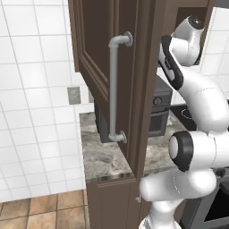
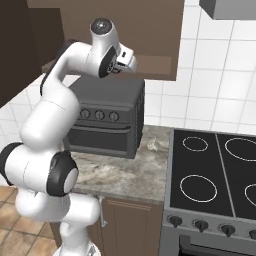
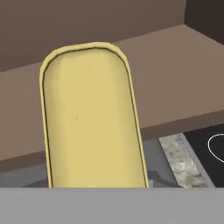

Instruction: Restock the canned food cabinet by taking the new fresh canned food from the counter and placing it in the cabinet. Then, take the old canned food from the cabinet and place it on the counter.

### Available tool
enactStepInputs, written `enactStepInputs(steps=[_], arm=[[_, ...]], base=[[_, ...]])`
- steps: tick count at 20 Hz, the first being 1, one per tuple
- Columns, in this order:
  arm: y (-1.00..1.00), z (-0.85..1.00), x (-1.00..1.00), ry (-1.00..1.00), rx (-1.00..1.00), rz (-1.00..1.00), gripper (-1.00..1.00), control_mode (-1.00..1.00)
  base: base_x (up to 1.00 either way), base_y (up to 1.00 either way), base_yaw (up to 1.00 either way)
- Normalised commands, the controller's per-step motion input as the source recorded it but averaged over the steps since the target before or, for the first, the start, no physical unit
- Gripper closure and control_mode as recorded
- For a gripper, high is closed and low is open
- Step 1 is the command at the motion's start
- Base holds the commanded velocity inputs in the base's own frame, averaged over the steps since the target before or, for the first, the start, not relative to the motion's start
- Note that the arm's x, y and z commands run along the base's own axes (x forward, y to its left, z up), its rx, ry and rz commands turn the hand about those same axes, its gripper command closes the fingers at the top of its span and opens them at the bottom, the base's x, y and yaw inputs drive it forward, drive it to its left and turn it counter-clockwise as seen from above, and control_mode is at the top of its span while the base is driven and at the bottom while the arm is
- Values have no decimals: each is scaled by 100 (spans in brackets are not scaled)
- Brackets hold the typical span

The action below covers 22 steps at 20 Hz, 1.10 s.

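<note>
**Overhead, arm reaches into the open wall cabinet with a yellow can in the hand view**

Up high, the white arm rises from its base, bends at a dark elbow joint, and stretches its wrist toward the underside and open front of the dark brown wooden wall cabinet. From the right base view the gripper sits at the cabinet's lower edge, just above the dark grey toaster oven. The hand view looks along a pale yellow, round-topped can that lies close before the camera, over the brown cabinet shelf. Fingertips are hidden, so I cannot tell whether the gripper is clenched on the can or released.

The cabinet's panelled door stands swung open toward the near left, its long grey metal pipe handle running vertically. Below lies the grey-brown mottled stone desk on a dark brown wooden base, carrying the toaster oven at its far side. Just right of the desk sits a black glass stovetop with white ring markings and a row of knobs on its front. White wall tiles back the scene, and terracotta floor tiles show at the near left.

The open door edge stands just beside the arm's upper link. Bare desk surface lies in front of the oven.
</note>
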Motion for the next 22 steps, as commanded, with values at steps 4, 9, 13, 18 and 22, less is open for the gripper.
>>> enactStepInputs(steps=[4,9,13,18,22], arm=[[0,-25,100,0,-7,0,100,-100],[0,-18,100,0,-5,-1,-100,-100],[0,-10,95,0,-1,-1,-100,-100],[16,0,-16,-9,-4,0,-100,-100],[52,0,-100,-22,-8,1,-100,-100]], base=[[0,0,0],[0,0,0],[0,0,0],[0,0,0],[0,0,0]])
